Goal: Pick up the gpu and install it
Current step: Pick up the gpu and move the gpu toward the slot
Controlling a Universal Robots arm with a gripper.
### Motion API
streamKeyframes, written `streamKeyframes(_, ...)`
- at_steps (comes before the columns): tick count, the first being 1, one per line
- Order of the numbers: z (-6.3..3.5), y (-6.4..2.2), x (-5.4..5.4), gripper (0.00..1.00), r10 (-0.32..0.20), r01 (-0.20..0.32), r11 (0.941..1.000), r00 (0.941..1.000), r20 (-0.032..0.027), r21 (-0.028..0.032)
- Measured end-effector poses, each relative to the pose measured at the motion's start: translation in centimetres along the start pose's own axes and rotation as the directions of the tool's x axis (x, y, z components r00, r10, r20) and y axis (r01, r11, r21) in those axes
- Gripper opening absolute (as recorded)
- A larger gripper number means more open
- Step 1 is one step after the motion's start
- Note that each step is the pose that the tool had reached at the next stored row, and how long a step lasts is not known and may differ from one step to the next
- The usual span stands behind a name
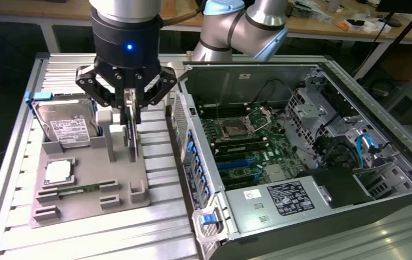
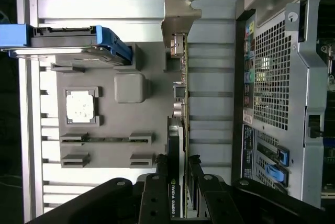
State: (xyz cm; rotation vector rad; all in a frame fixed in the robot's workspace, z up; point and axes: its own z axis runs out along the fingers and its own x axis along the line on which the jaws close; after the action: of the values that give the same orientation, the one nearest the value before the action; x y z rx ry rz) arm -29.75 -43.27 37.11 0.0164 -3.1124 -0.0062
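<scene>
Gpu (image 1: 130,138) edgewise in claw (image 1: 128,108) (silvery bracket end (image 2: 180,12) farthest off)

Robotics lab, open computer case (image 1: 249,73) on slatted aluminium table (image 1: 83,238), cluttered wooden workbenches (image 1: 409,30) behind

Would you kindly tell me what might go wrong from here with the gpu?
The gpu stands on edge in the grey holder, under the claw; a crooked lift could jam it or drag the holder along. The computer case wall stands close beside it, so the card's metal bracket might catch there on the way over.
</scene>
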Motion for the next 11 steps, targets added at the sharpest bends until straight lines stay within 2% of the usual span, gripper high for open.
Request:
streamKeyframes(8,-1.86,0.11,0.1,0.27,0.0,0.0,1.0,1.0,0.0,0.0)
streamKeyframes(11,-2.26,0.12,0.1,0.27,0.0,0.0,1.0,1.0,0.0,0.0)
